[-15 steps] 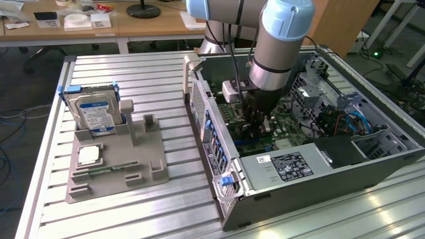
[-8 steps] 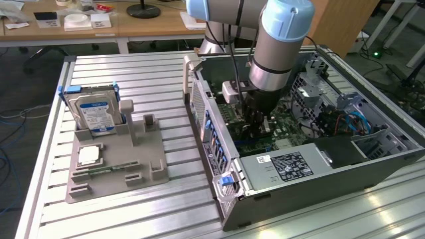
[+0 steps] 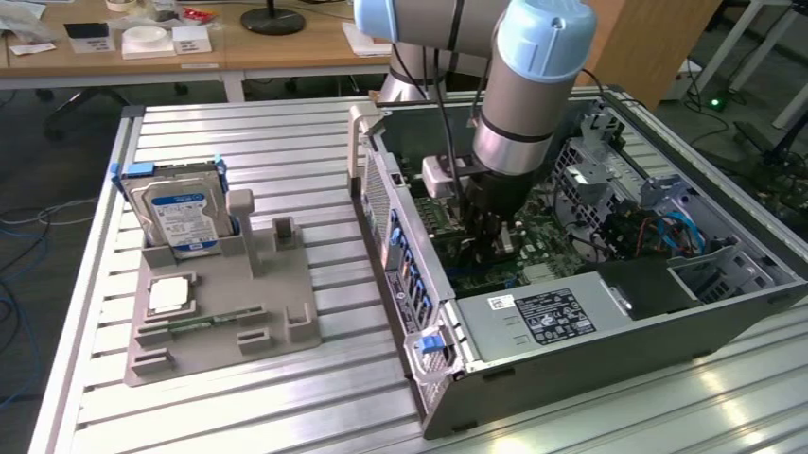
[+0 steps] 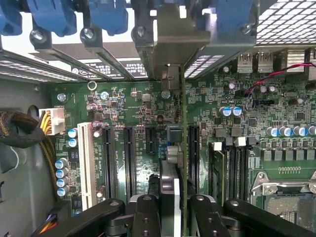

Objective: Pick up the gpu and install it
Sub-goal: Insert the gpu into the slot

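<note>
Installation looks well advanced: the black two-fingered gripper (image 4: 170, 210) is clamped on the thin dark gpu card with its silvery end bracket (image 4: 181, 123), held edge-on inside the open grey computer case (image 3: 707, 303), at about 3 o'clock from the grey plastic parts tray (image 3: 290, 284) in the exterior view. The card stands over the green motherboard (image 4: 143, 106) among the black expansion slots (image 4: 129, 158). Whether it is fully seated I cannot tell; releasing it remains.

gpu (image 4: 183, 148): seen edge-on, faces hidden | fingers (image 4: 148, 217): tips in view on either side of the card
</note>
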`<state>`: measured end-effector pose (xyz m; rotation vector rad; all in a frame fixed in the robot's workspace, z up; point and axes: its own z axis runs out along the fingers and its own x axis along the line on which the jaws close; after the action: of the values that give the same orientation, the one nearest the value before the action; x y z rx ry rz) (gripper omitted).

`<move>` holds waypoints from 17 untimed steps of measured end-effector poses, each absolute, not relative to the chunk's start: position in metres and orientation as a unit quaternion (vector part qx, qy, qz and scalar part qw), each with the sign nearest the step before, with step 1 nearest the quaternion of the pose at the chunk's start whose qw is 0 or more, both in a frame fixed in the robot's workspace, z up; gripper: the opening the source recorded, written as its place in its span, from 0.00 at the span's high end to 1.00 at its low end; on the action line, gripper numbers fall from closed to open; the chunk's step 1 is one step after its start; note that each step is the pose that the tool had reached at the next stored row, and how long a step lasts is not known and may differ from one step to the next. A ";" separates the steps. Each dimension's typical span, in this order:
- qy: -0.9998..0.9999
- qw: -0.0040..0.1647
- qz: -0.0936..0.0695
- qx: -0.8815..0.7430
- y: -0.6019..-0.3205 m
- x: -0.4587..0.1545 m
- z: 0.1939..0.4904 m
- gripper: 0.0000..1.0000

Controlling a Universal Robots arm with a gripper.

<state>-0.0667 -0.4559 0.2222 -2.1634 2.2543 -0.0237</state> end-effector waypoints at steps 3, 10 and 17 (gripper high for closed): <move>0.721 0.009 -0.008 -0.692 -0.456 -0.067 0.221 0.72; 0.721 0.009 -0.008 -0.692 -0.456 -0.067 0.218 0.72; 0.722 0.009 -0.007 -0.692 -0.456 -0.067 0.215 0.72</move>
<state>-0.0667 -0.4559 0.2146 -2.1633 2.2545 -0.0233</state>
